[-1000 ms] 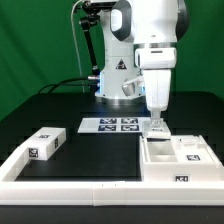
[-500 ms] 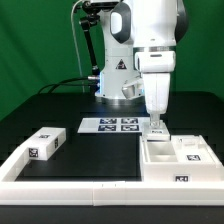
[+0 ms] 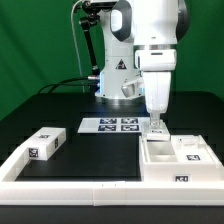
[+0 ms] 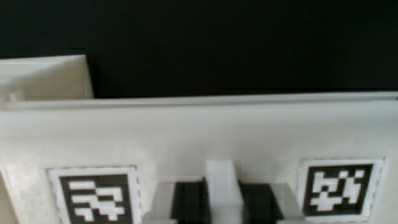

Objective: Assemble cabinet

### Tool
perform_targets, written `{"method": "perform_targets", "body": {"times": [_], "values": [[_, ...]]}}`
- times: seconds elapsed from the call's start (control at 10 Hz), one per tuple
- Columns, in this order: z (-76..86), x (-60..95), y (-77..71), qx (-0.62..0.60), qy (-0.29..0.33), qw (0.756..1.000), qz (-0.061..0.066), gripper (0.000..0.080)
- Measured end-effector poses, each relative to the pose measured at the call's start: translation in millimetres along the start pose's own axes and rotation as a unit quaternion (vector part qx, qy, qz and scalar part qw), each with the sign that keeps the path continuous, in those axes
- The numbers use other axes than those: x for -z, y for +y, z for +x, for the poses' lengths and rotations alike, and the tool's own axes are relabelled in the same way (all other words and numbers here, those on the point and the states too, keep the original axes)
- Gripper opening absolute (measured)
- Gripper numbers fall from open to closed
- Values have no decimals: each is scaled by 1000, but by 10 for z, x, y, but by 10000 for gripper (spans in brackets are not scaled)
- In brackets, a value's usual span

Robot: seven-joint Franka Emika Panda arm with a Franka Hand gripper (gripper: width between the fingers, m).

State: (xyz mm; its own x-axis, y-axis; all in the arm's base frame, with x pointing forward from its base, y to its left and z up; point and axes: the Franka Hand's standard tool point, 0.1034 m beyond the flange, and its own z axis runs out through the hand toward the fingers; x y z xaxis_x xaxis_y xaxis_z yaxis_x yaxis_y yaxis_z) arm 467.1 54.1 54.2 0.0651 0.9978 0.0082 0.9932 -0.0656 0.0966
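Blk table (image 3: 100, 165), exterior view's right: hand (image 3: 156, 125) narrow, pinching white tagged part's handle.

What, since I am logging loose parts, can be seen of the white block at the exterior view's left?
The white block is long, boxy, plastic-looking, lying flat on the black table just inside the border rail. One black-and-white tag shows on its top, another on its near end. Nothing grips it: the gripper stands apart, over at the open box.
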Motion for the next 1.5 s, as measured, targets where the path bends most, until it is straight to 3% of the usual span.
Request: {"method": "perform_targets", "body": {"times": [0.4, 0.7, 1.1, 1.5], "values": [[-4, -16, 0, 3, 0, 1000, 2, 68], [-41, -15, 12, 24, -8, 1000, 13, 68], [-66, -22, 77, 64, -4, 998, 5, 68], [-83, -19, 108, 60, -5, 998, 6, 68]]}}
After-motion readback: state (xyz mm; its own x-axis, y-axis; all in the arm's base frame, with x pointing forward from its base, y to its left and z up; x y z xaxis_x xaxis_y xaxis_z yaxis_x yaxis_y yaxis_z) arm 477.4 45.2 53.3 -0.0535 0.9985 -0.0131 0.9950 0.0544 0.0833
